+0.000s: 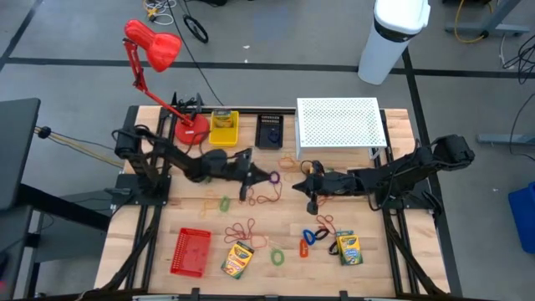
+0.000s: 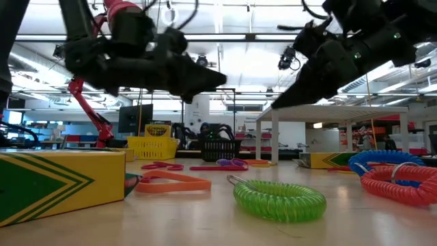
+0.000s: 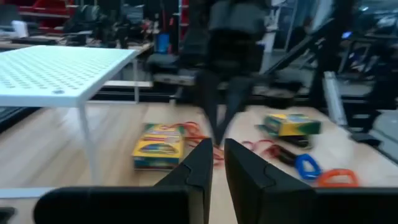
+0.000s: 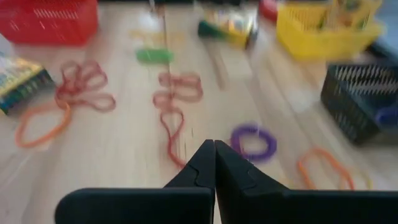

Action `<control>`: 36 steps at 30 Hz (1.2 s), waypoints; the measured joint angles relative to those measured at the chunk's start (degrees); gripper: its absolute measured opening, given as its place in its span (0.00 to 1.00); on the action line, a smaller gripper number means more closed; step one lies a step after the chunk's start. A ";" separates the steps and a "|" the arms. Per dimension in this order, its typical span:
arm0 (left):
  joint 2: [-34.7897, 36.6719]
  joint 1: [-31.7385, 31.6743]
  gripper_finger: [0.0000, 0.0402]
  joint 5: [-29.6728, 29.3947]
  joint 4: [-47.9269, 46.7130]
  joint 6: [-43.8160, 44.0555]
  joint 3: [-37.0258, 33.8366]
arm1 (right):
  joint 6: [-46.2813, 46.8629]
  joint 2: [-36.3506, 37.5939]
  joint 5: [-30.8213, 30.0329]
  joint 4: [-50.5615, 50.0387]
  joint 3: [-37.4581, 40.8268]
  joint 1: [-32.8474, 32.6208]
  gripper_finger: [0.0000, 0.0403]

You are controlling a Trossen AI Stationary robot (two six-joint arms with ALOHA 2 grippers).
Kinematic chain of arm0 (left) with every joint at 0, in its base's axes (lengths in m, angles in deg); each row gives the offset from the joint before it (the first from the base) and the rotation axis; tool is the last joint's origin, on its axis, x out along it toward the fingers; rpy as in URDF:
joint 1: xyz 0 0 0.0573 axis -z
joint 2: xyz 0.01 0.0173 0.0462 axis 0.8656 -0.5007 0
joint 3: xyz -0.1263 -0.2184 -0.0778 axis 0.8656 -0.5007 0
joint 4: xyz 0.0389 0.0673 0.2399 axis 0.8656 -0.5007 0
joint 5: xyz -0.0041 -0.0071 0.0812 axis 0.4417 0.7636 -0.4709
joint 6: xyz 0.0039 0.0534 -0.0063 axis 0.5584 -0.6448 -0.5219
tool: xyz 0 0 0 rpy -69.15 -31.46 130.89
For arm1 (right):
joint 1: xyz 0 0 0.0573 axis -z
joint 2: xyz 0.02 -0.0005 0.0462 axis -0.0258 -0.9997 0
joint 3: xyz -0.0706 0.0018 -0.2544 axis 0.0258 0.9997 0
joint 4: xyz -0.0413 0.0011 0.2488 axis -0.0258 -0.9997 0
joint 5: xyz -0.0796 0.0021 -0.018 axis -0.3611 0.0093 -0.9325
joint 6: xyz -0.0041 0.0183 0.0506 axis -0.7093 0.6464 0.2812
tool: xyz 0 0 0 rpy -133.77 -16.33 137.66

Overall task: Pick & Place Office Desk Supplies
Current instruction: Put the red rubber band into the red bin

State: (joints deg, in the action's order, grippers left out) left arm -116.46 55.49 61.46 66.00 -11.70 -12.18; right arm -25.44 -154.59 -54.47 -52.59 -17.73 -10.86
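Observation:
In the high view my left gripper (image 1: pixel 249 177) hangs over the table's middle, beside a purple loop (image 1: pixel 272 177). Its fingers stand a narrow gap apart (image 3: pixel 217 167) with nothing between them. My right gripper (image 1: pixel 311 191) faces it from the right, shut (image 4: pixel 214 154) and empty. Both hang clear above the wood in the low view (image 2: pixel 205 78) (image 2: pixel 283 99). Red-orange rubber bands (image 1: pixel 266 199) (image 4: pixel 177 102) lie flat between them. Two crayon boxes (image 1: pixel 237 259) (image 1: pixel 347 247) lie near the table's near edge. Green (image 1: pixel 277 256), blue (image 1: pixel 311 236) and orange (image 1: pixel 303 247) loops lie there too.
A white perforated riser (image 1: pixel 341 125) stands at the far right. A red lamp (image 1: pixel 155 50), a yellow basket (image 1: pixel 223 128) and a black basket (image 1: pixel 269 131) line the far edge. A red basket (image 1: pixel 191 251) sits near left. Bare wood lies between the baskets and the arms.

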 joint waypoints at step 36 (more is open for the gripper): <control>0.00 1.87 0.11 -0.18 2.13 1.14 -3.43 | 32.93 0.00 6.42 -50.36 -6.03 -5.14 0.30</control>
State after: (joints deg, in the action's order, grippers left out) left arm -116.46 57.37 61.28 68.12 -10.57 -15.61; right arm 7.49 -154.59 -48.05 -102.95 -23.75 -16.00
